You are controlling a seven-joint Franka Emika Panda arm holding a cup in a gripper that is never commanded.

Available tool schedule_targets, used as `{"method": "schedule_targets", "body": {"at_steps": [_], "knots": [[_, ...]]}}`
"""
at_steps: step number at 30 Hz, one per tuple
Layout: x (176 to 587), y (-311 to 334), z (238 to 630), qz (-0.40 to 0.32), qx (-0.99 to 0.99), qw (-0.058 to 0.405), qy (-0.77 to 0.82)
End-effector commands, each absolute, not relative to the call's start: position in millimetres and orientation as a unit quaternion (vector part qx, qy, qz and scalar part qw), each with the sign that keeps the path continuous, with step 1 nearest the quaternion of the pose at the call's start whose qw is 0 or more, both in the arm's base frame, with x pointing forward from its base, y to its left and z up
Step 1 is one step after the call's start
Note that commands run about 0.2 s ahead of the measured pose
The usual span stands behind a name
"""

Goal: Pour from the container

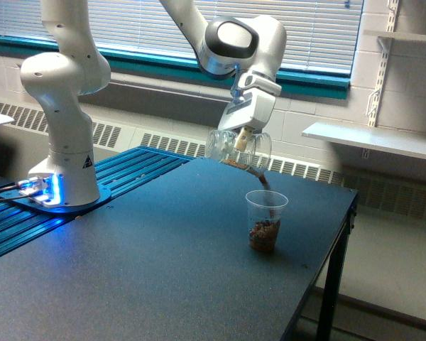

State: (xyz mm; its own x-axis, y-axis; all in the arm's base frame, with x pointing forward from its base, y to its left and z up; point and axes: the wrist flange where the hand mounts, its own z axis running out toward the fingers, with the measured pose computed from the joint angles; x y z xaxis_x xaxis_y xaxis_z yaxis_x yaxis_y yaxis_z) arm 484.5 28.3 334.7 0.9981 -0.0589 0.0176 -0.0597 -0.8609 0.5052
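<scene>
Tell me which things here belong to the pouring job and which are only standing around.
Belong to the job:
- jar, tilted, held by the gripper
- brown bits falling from it
- cup catching them

Only around:
- table
- shelf
- blinds

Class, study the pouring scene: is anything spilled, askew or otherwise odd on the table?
Nothing stands out. The gripper tips the container, and brown bits stream into the upright plastic cup; no bits show on the table.
</scene>
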Motion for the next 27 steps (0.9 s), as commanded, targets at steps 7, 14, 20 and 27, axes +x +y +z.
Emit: {"method": "schedule_targets", "body": {"at_steps": [7,14,20,27], "knots": [[487.7,34.2,340.1,-0.013,0.961,0.276,-0.012],[488.1,34.3,340.2,-0.017,0.961,0.276,-0.013],[487.9,33.5,340.2,-0.016,0.963,0.27,-0.016],[487.6,31.2,341.6,-0.013,0.965,0.262,-0.022]]}}
